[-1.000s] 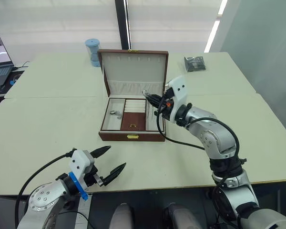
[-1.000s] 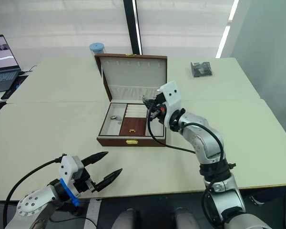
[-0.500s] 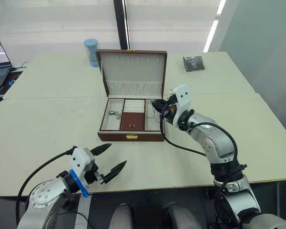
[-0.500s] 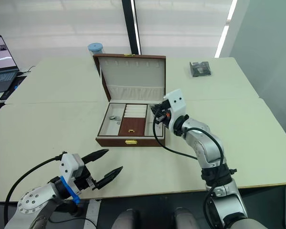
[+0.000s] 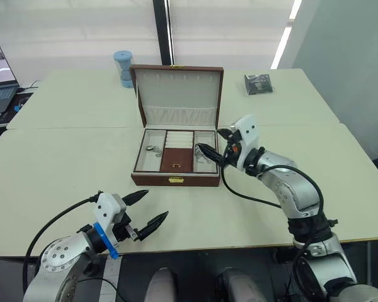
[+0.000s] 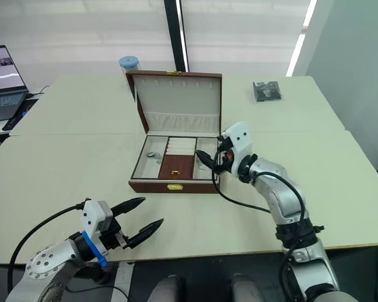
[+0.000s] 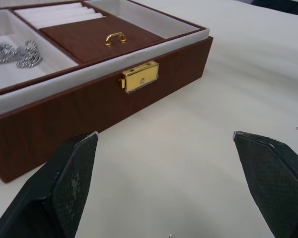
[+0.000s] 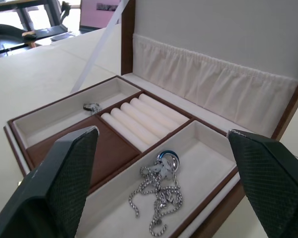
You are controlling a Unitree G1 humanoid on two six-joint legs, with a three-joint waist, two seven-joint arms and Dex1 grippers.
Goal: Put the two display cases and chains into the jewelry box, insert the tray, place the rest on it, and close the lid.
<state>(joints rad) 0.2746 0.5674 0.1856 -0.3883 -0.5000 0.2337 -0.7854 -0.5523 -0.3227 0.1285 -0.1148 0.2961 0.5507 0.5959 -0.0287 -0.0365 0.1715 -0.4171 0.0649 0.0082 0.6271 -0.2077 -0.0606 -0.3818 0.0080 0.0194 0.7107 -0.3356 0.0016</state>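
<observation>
While both pincers gape empty, blue cylinder (image 5: 122,68) behind lid (image 5: 179,93), dark packet (image 5: 257,83) far right.

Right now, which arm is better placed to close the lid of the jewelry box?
The right, probably. The right claw hangs open over the jewelry box's right edge, just below the upright lid. The left claw, also open, is low near the table's front edge, farther from it.

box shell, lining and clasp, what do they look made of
Box: looks like wood or wood-grain veneer, reddish-brown with fine streaks and a satin finish. Lining: cream, matte, fabric-like, gathered into pleats on the lid pocket. Clasp: shiny gold-coloured metal, apparently.
</observation>
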